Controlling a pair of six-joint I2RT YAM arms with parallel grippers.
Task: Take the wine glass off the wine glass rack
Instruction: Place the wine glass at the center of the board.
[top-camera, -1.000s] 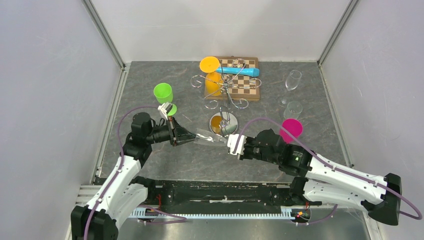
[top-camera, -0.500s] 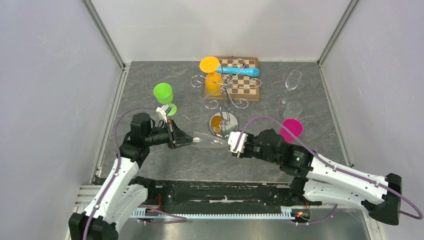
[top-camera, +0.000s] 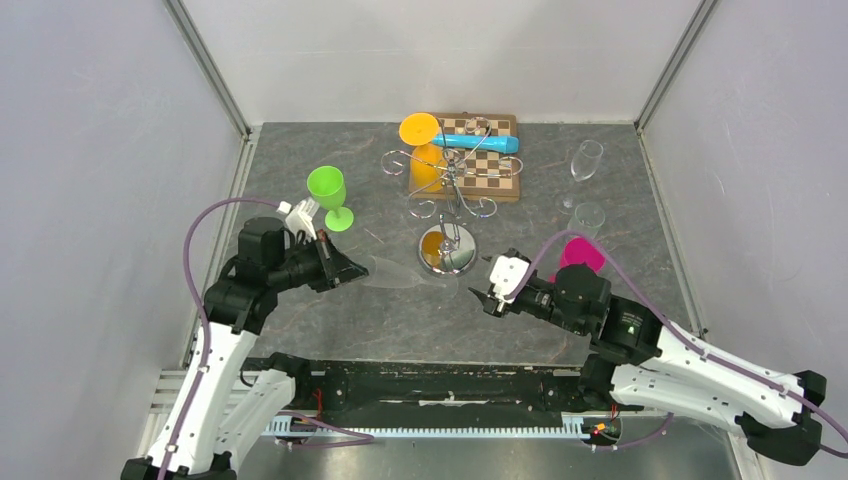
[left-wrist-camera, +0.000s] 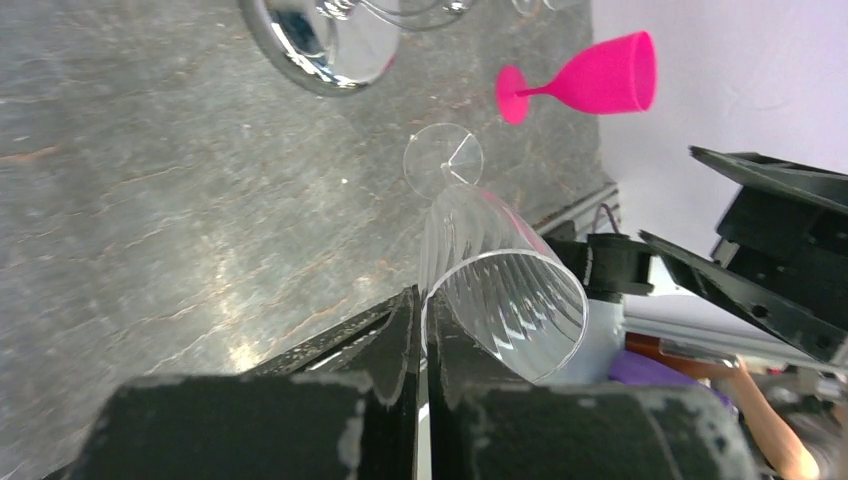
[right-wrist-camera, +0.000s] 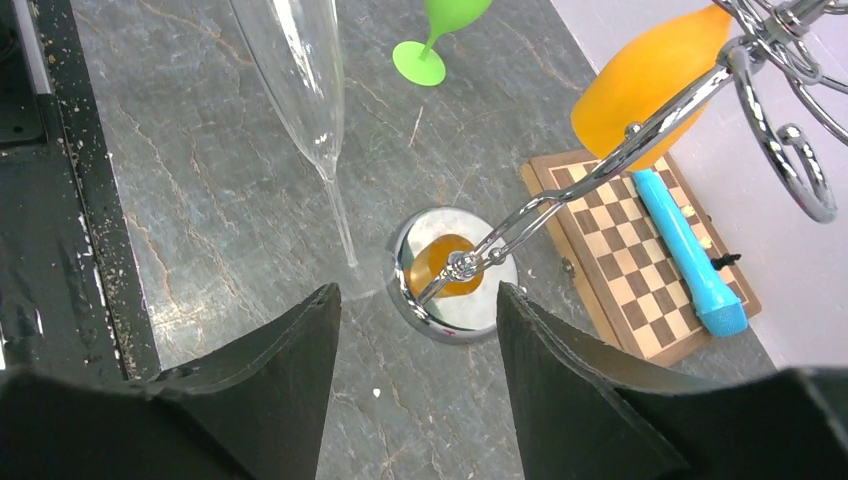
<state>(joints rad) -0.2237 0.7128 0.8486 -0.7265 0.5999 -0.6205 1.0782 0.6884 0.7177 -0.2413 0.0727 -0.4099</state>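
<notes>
Left wrist view makes it pretty clear: the left gripper (left-wrist-camera: 422, 305) is clamped tight on the rim of the clear wine glass (left-wrist-camera: 500, 285), with the thin wall of the bowl pinched between its two fingers. The glass lies tipped on its side and points away from the gripper. Its stem and round foot are at the far end, close to the shiny round base of the wine glass rack (left-wrist-camera: 320, 40).

From the top camera the glass is hard to spot, being see-through. It's off the rack, over the table (top-camera: 300, 320) just in front of the base, and stretches out to the right of the left gripper. Can't tell if the foot actually touches the table.

The right gripper (top-camera: 490, 298) sits on the other side, its jaws spread wide with nothing between them. In its wrist view the stem ends ahead and a bit left of the fingers, not touching them.

An orange glass (top-camera: 425, 165) hangs on the rack. A green glass (top-camera: 328, 190) stands behind the left gripper, and a pink glass (top-camera: 582, 255) sits by the right arm.
</notes>
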